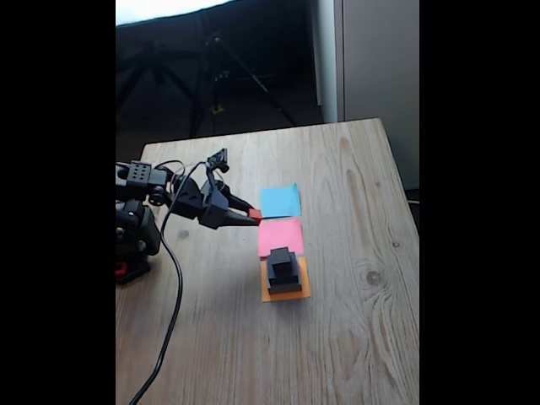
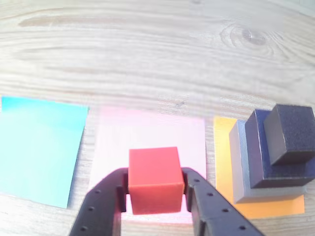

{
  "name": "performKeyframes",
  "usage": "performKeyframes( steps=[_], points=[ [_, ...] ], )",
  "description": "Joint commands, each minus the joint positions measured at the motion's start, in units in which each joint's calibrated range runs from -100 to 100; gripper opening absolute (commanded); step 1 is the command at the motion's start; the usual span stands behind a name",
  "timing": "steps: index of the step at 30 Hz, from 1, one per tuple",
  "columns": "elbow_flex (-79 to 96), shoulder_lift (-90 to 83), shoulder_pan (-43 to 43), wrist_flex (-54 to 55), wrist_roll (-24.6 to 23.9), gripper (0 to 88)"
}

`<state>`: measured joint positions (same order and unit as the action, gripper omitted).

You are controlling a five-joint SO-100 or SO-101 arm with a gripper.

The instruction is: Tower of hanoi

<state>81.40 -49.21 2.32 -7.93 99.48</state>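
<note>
Wrist view shows my gripper squeezing the red cube, one finger on each flat side. The cube hangs over the near edge of the pink paper. I think it is light and hard, and its smooth sides could slip, so holding it across the middle feels safest. To the right, on the orange paper, the other three blocks sit stacked: the flat grey block at the bottom, the medium black block on it, the small black cube on top. The blue paper on the left is bare. In the fixed view the wooden table has lots of open room, and the papers lie well away from its edges.
</note>
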Motion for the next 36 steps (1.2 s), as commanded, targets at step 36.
performKeyframes(
  steps=[36],
  points=[
    [-2.0, 67.9, 1.3, 80.5, 0.5, 1.0]
  ],
)
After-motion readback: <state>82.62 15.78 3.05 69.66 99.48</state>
